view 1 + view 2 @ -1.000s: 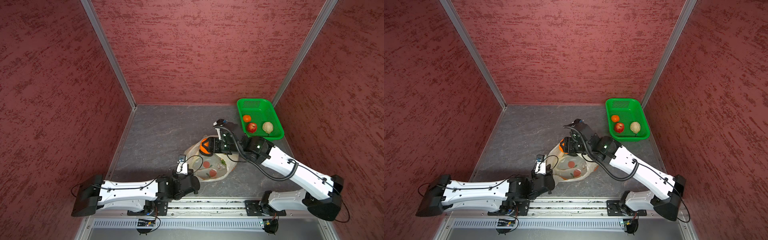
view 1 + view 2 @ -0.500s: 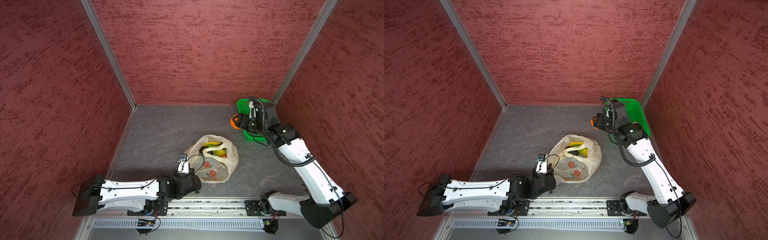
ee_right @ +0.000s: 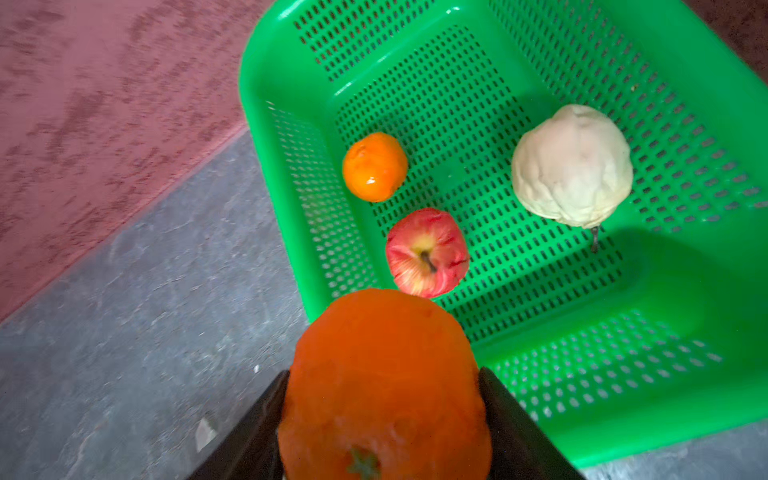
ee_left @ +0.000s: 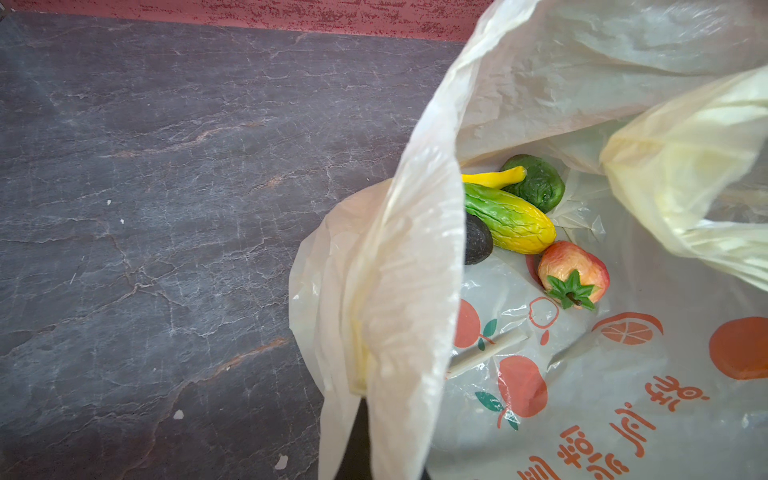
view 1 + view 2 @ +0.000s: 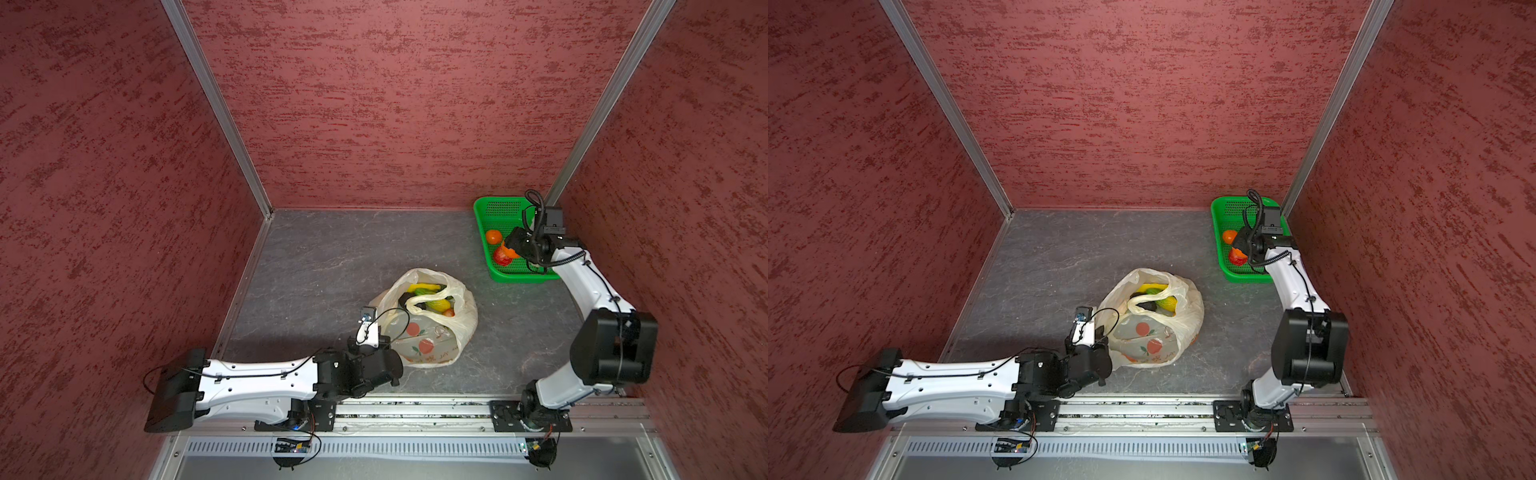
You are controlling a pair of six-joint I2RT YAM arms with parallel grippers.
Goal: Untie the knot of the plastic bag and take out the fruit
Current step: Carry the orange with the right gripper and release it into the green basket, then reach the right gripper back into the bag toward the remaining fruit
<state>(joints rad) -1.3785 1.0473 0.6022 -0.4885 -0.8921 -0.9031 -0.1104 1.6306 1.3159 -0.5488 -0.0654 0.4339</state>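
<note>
The right gripper (image 3: 384, 399) was seen part open, its two black fingers (image 3: 257, 428) pressed against either side of a big orange (image 3: 382, 345), which was held in the air over the green basket (image 3: 623, 374). Inside that basket a small orange (image 3: 374, 166), a red apple (image 3: 428, 251) and a cream bumpy fruit (image 3: 571, 166) were found lying apart from one another. In both top views the basket (image 5: 519, 277) was placed in the far right corner of the grey desk (image 5: 332, 257), with the right arm stretched over it. The left gripper (image 4: 357, 432) was mostly hidden under plastic; it was closed on the rim of the plastic bag (image 4: 415, 291), and the rim was held up so that the mouth gaped. Within the bag a yellow banana (image 4: 494, 176), a dark green bumpy fruit (image 4: 536, 183), a green-yellow mango (image 4: 507, 220), a dark avocado (image 4: 476, 241) and a leafy apple (image 4: 573, 270) were seen lying close together. One handle loop (image 4: 685, 166) was draped across the opening. The bag (image 5: 432, 332) was set near the middle of the desk, well apart from the basket.
</note>
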